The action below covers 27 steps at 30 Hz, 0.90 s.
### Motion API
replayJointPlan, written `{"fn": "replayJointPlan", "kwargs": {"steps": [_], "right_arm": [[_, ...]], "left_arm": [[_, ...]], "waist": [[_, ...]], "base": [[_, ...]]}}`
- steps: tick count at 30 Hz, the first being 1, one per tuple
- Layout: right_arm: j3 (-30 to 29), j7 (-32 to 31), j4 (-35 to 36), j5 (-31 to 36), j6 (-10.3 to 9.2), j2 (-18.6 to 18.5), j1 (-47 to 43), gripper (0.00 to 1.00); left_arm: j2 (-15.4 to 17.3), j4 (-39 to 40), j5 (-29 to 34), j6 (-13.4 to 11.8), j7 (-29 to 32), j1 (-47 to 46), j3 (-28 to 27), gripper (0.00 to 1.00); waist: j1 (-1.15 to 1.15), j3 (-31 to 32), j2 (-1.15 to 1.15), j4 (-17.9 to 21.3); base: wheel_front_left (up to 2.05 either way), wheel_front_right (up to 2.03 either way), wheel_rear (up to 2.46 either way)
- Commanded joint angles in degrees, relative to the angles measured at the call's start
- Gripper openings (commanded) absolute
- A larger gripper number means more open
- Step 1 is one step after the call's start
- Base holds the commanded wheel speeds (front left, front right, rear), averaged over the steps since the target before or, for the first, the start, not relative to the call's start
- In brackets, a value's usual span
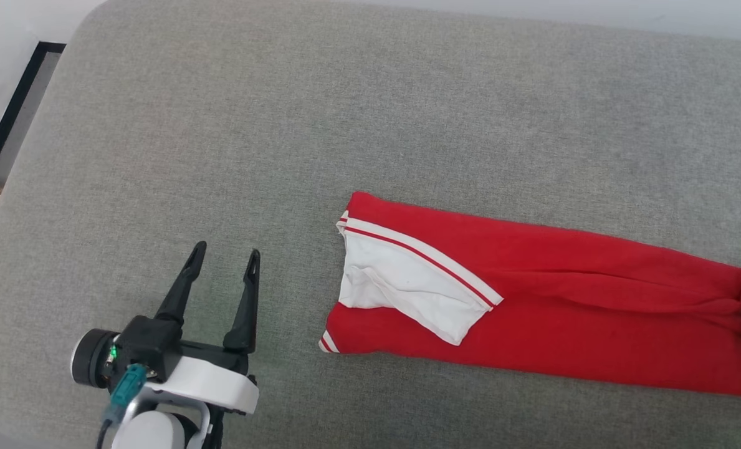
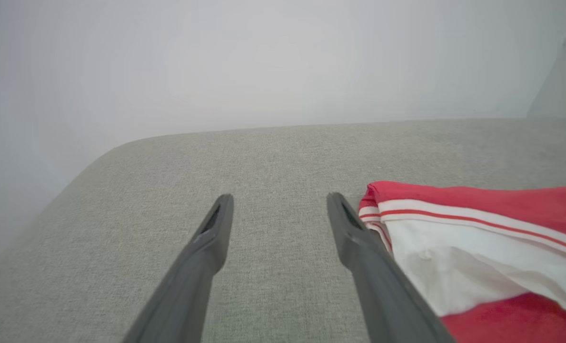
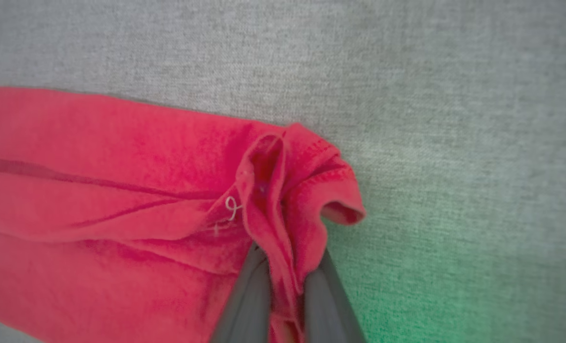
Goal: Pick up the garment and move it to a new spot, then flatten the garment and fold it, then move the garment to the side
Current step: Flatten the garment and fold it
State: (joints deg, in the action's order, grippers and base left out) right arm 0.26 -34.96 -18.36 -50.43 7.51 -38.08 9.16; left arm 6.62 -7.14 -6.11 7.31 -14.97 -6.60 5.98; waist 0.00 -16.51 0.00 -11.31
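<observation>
Left gripper (image 1: 224,259): two long dark fingers spread apart, nothing between them but bare cloth. It sits over a broad grey woven-fabric cushion (image 1: 283,125). Ahead of its fingertips is open grey fabric all the way to the cushion's far edge, which meets a plain pale wall (image 2: 263,62). Ahead and to its left the cushion edge curves round into a rounded corner. The small bright red soft-fabric garment (image 1: 532,312) lies flat just to the right of this gripper and stretches away from it as a long band. The near end carries a rumpled white panel (image 1: 401,280) with thin white-and-red striped trim (image 1: 420,249) along its seam. In the left wrist view its right finger overlaps the garment's trimmed edge; can't tell if it touches. Right gripper (image 3: 287,267): at the garment's far end, fingers closed together, clamped on a bunched-up fold of the red cloth, which puckers upward just past the fingertips with a small loose white thread (image 3: 233,207) beside it. Beyond and to the right of those fingertips is bare grey fabric, with a green tint at the lower right. To its left the red cloth runs out of the picture. A black-framed strip (image 1: 15,106) runs off the cushion's corner, far left of the left gripper.
</observation>
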Motion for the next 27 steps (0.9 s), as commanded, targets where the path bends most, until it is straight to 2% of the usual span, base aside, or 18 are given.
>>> {"fn": "replayJointPlan", "kwargs": {"steps": [1, 9, 14, 23, 27], "right_arm": [[1.2, -1.3, -1.6, 0.7, -0.04, 1.8, -1.1, 0.0], [-4.2, 0.5, -2.0, 0.6, -0.24, -0.7, -0.6, 0.0], [-9.0, 1.5, -3.0, -0.2, -0.15, -2.5, -1.4, 0.0], [-16.7, 1.9, -8.3, 0.2, -0.15, -7.4, -0.1, 0.0], [-17.9, 2.1, -8.9, 0.8, -0.08, -7.9, 1.0, 0.0]], "left_arm": [[-0.3, 0.4, 0.2, 0.1, -0.3, 0.0, -0.5, 1.0], [-0.2, 1.5, -4.5, 0.2, -0.3, -0.8, 0.7, 1.0], [1.5, 1.9, -7.4, 0.2, -0.3, -0.8, 1.8, 1.0], [3.2, 0.6, -5.6, 0.1, -0.3, -1.8, 1.3, 1.0], [3.6, -0.3, -4.9, 0.1, -0.3, -2.7, 1.6, 1.0]], "waist": [[0.0, 0.0, 0.0, 0.1], [0.0, 0.4, 0.0, 1.6], [0.0, 0.9, 0.0, 3.2], [0.0, 0.7, 0.0, 6.0], [0.0, 0.6, 0.0, 6.7]], "base": [[0.0, 0.0, 0.0], [0.0, 0.0, 0.0], [0.0, 0.0, 0.0], [0.0, 0.0, 0.0], [0.0, 0.0, 0.0]]}}
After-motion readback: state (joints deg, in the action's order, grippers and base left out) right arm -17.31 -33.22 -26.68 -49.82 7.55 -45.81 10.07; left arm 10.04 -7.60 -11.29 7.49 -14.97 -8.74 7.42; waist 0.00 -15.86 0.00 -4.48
